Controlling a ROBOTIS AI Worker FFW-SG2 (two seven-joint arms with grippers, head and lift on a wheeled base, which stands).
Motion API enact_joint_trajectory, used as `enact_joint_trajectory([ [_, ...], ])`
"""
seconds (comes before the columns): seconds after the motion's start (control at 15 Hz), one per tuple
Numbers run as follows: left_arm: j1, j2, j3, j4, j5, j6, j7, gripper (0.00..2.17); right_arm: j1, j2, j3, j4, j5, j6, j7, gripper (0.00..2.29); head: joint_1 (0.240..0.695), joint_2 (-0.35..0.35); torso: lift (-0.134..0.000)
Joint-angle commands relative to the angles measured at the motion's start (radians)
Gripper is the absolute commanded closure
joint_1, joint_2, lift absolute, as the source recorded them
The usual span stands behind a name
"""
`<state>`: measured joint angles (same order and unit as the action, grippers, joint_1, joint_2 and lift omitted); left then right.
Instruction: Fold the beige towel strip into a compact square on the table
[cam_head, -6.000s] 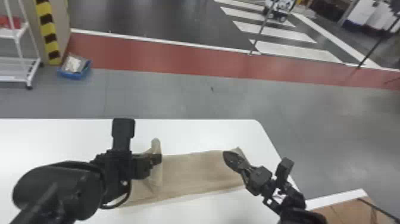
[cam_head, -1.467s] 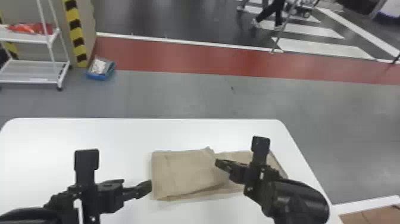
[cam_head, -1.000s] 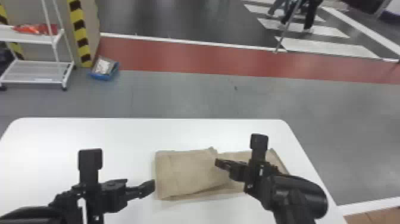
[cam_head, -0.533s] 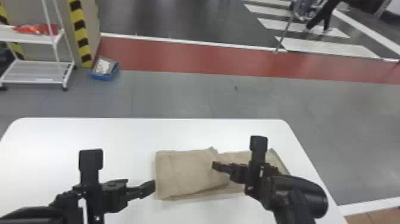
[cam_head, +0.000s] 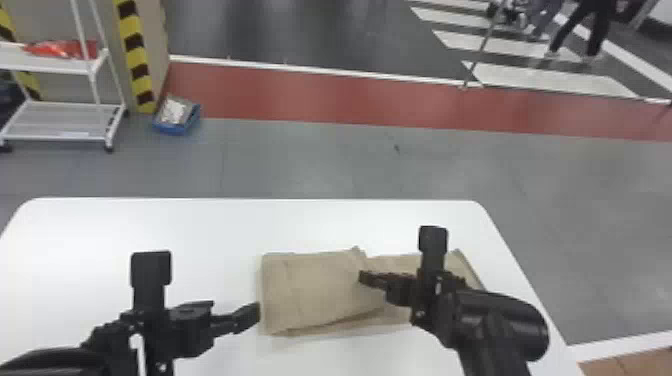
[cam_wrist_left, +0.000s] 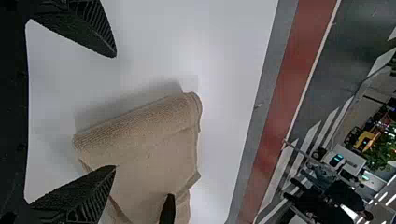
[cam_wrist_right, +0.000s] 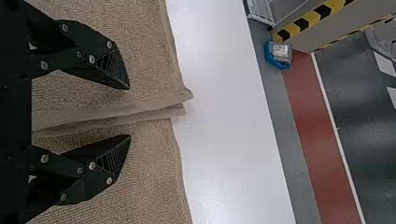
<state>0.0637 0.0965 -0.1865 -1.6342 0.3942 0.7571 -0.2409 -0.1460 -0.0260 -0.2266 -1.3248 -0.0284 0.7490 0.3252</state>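
One cart, one blue box — floor | right gripper — over towel

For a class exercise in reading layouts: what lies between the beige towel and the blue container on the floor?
Between the towel and the blue container lie white tabletop and then grey floor, as the head view shows.

Place looking like industrial hall or factory-type workshop. Smooth grey floor stretching past white table; red lane running across it, white line edging lane's far side. Zebra-crossing stripes marking darker floor beyond. Black-and-yellow hazard striping lining upright corner. White shelf cart standing on casters nearby, blue container sitting on floor beside striped corner.
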Motion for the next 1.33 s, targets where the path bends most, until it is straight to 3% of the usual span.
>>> enact_joint_trajectory([
  [0.0, 0.004, 0.002, 0.001, -0.004, 0.000, 0.000, -0.002, 0.02, -0.001, 0.000, 0.003, -0.001, 0.001, 0.017, 0.000, 0.62, 0.695, -0.238, 0.000],
  [0.27, 0.008, 0.002, 0.002, -0.007, 0.000, 0.000, 0.000, 0.02, -0.010, -0.002, 0.004, 0.009, 0.004, 0.017, 0.000, 0.62, 0.695, -0.236, 0.000],
  [0.6, 0.010, 0.002, 0.001, -0.007, 0.000, 0.000, 0.000, 0.02, 0.000, -0.002, 0.001, 0.009, -0.002, 0.039, 0.023, 1.21, 0.695, -0.233, 0.000],
  [1.0, 0.019, 0.002, 0.010, -0.016, 0.000, 0.003, -0.002, 0.02, 0.055, 0.006, 0.036, -0.105, -0.082, 0.100, 0.034, 1.21, 0.695, -0.218, 0.000],
  [1.27, 0.033, 0.003, 0.019, -0.039, 0.003, 0.000, -0.002, 0.02, 0.101, 0.014, 0.081, -0.194, -0.082, 0.115, -0.037, 1.21, 0.695, -0.190, 0.000],
])
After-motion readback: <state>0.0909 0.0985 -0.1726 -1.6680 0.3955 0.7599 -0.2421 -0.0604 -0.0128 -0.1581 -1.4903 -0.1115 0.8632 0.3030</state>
